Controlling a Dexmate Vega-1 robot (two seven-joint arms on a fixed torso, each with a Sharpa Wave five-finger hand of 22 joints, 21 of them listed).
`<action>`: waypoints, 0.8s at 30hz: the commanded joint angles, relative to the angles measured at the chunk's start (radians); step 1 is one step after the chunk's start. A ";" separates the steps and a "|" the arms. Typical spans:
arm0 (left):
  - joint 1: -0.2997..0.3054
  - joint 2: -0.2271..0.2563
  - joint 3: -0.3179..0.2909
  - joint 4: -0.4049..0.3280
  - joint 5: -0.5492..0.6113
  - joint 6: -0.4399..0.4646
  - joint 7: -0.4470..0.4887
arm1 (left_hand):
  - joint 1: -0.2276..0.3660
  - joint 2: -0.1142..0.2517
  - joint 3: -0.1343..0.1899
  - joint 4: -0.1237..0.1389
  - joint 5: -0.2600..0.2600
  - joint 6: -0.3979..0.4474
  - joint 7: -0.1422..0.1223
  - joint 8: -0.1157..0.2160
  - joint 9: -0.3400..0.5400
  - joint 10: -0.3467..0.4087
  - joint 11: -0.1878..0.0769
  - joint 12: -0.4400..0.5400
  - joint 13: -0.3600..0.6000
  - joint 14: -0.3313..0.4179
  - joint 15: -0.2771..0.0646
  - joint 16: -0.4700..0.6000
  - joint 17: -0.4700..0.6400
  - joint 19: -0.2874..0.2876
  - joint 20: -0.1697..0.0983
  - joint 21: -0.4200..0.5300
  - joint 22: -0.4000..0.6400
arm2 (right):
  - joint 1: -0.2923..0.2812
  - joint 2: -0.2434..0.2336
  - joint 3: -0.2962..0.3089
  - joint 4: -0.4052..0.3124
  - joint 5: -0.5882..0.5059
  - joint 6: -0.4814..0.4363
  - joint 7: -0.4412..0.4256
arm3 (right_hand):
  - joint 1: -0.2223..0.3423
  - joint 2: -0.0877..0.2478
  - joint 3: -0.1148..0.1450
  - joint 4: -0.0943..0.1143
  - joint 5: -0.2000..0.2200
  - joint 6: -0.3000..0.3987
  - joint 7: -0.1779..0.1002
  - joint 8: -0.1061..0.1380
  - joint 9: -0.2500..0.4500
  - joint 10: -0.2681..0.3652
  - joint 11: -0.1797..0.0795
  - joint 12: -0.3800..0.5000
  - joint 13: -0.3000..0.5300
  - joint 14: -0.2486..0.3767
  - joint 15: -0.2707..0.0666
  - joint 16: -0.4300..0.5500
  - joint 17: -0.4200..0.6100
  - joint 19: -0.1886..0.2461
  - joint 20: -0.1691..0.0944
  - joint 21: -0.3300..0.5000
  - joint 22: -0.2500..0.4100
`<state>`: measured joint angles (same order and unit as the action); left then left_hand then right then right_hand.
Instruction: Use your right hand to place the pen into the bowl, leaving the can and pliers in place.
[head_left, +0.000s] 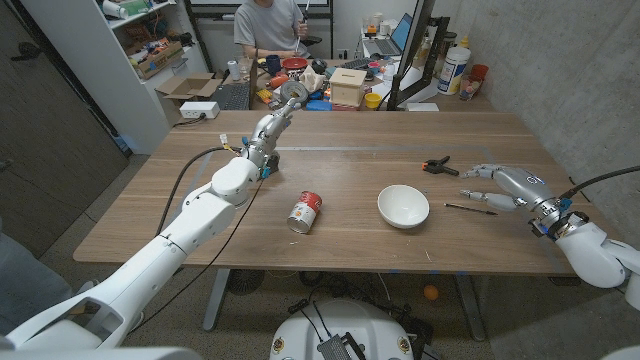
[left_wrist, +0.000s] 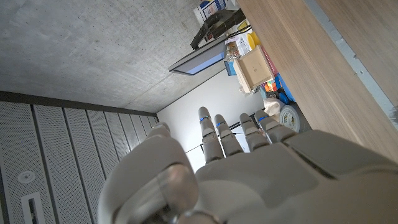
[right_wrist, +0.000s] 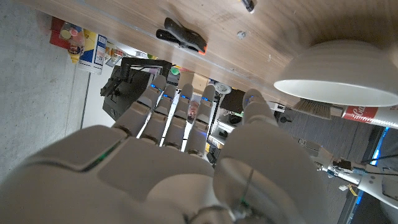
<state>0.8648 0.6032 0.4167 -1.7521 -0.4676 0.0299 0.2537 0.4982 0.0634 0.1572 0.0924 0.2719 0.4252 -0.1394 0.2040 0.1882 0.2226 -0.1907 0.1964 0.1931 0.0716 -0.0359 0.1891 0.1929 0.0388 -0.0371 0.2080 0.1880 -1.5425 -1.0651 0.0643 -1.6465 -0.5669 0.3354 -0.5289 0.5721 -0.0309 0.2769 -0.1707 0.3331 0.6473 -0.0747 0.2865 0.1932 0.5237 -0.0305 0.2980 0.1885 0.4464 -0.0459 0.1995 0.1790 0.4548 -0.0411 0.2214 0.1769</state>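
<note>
The pen (head_left: 470, 209), a thin dark stick, lies flat on the wooden table (head_left: 350, 165) just right of the white bowl (head_left: 403, 206), its long axis running roughly left to right, pointing toward the bowl. The right hand (head_left: 500, 186) sits just beyond the pen's outer end, fingers apart and holding nothing, so it is by far the nearer hand. The left hand (head_left: 275, 121) is raised well away from the bowl, fingers extended, empty. The bowl is smooth and round; a red soup can (head_left: 305, 212) lies on its side left of it, black orange-tipped pliers (head_left: 437, 167) behind it.
</note>
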 joint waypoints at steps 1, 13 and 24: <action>0.011 -0.008 -0.004 -0.010 0.002 -0.005 0.010 | 0.009 0.002 0.005 -0.001 0.003 0.009 0.001 0.005 0.005 0.009 0.000 0.006 0.003 0.011 -0.122 0.004 0.002 0.011 -0.045 0.006 0.004 | -0.021 -0.013 -0.038 -0.013 -0.042 -0.147 -0.029 | 0.020 -0.003 0.009 0.001 0.006 0.024 0.006 0.007 0.002 0.013 0.001 -0.006 0.004 0.010 -0.048 0.000 0.004 0.000 0.008 -0.008 0.002; 0.007 -0.014 -0.008 0.001 0.001 -0.006 0.012 | 0.009 0.002 0.005 -0.001 0.003 0.009 0.001 0.005 0.005 0.009 0.000 0.006 0.003 0.011 -0.122 0.004 0.002 0.011 -0.045 0.006 0.004 | -0.011 -0.029 -0.102 -0.044 -0.037 -0.255 -0.052 | 0.053 0.007 0.025 0.001 0.006 0.020 0.012 -0.003 0.002 0.006 0.015 -0.014 0.004 0.009 -0.030 -0.003 0.005 -0.008 0.020 -0.014 0.004; 0.004 -0.010 -0.011 -0.001 0.001 0.003 0.015 | 0.009 0.002 0.005 -0.001 0.003 0.009 0.001 0.005 0.005 0.009 0.000 0.006 0.003 0.011 -0.122 0.004 0.002 0.011 -0.045 0.006 0.004 | 0.047 -0.056 -0.201 -0.022 -0.029 -0.292 -0.072 | 0.096 0.013 0.044 -0.005 0.004 0.028 -0.002 -0.006 0.003 0.001 0.013 -0.020 0.004 0.005 -0.027 -0.007 0.005 -0.014 0.021 -0.018 0.004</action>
<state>0.8718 0.5923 0.4098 -1.7538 -0.4646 0.0274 0.2646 0.4982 0.0634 0.1572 0.0924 0.2719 0.4252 -0.1394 0.2040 0.1882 0.2226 -0.1907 0.1964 0.1931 0.0716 -0.0360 0.1891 0.1929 0.0388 -0.0371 0.2080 0.1880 -1.5439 -1.0943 -0.0410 -1.6797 -0.6009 0.0960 -0.5803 0.6520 -0.0168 0.3098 -0.1760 0.3331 0.6719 -0.0716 0.2803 0.1931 0.5268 -0.0193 0.2786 0.1884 0.4470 -0.0465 0.1960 0.1789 0.4438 -0.0230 0.2068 0.1795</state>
